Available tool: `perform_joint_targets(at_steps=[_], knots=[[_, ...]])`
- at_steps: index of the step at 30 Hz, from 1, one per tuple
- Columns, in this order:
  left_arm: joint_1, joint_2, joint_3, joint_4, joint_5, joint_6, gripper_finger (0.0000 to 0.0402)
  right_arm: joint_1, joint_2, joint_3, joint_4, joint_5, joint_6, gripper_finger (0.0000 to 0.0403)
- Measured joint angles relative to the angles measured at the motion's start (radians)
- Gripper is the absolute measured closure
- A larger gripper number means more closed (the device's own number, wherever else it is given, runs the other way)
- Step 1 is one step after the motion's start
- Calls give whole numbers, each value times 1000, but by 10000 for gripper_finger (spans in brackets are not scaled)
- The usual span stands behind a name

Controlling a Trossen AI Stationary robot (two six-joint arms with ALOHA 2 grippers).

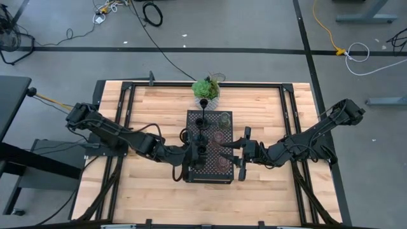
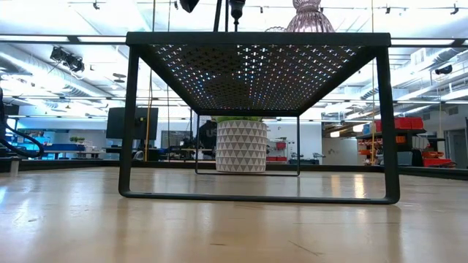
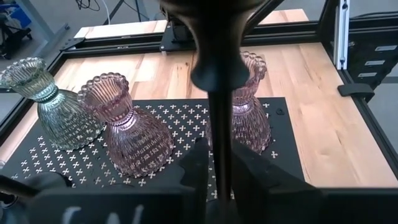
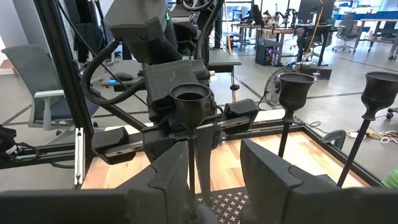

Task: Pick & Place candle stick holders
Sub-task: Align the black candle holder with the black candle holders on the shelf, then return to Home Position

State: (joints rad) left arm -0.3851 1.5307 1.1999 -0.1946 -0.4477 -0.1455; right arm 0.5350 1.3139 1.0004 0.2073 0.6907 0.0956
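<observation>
A black perforated tray [image 1: 224, 177] stands mid-table. On its right half stand three glass cups: a clear one [image 3: 46, 102] and two pinkish ones [image 3: 127, 124] [image 3: 249, 106]. Three black thin-stemmed holders stand along its left half; two [image 4: 295, 93] [image 4: 379, 90] stand free toward the far end. My left gripper [image 3: 221, 177] is shut on the third, nearest black holder [image 4: 189, 102]. My right gripper [image 4: 217, 168] is open and faces it from the right, its fingertips short of that stem. My left gripper pinches the black holder's thin stem [image 3: 221, 149] between its two fingers, below the candle cup. The fingers come slanting down from the table's left side and lie across the stem. The holder stands upright; the fingers hide whether its base rests on the tray.
A green potted plant [image 1: 206, 89] in a white patterned pot [image 2: 241, 145] stands just beyond the tray's far end. The tray is raised on a thin leg frame [image 2: 131, 124]. Black rails [image 1: 127, 102] run along the wooden table's sides.
</observation>
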Motion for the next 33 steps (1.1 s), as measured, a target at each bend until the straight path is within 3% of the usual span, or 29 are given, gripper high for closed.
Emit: perform_joint_targets(at_steps=[13, 26, 29, 33], knots=[[-2, -32, 0, -6, 0, 0, 249, 0, 0, 0, 0, 0, 0, 257], [-9, -180, 0, -166, -3, -8, 232, 0, 0, 0, -8, 3, -2, 257], [-18, -227, 0, -271, -5, -32, 232, 0, 0, 0, -37, 45, -6, 257], [-37, -309, 1, -427, -71, -55, 232, 0, -16, 0, -159, 184, -11, 257]])
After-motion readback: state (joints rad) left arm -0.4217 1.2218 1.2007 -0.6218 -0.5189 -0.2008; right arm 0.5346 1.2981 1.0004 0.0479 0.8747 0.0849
